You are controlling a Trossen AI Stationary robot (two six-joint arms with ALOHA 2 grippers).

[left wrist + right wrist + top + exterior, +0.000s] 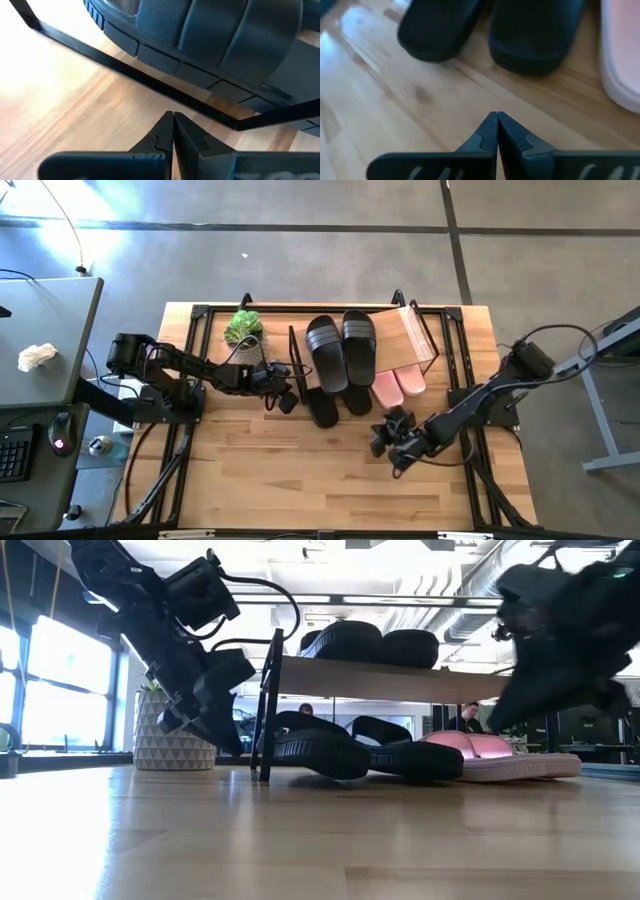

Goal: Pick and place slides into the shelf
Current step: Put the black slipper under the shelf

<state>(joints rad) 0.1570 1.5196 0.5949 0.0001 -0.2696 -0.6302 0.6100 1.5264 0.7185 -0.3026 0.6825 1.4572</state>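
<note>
Black slides four, pink two

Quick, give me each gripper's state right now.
Left gripper: closed, empty, just outside the shelf frame by a black slide.
Right gripper: closed, empty, over the table in front of the black slides.

Open-plan office or robotics lab

Exposed ceiling ducts and large windows in the low view; a desk with keyboard and mouse at lower left of the high view.
</note>
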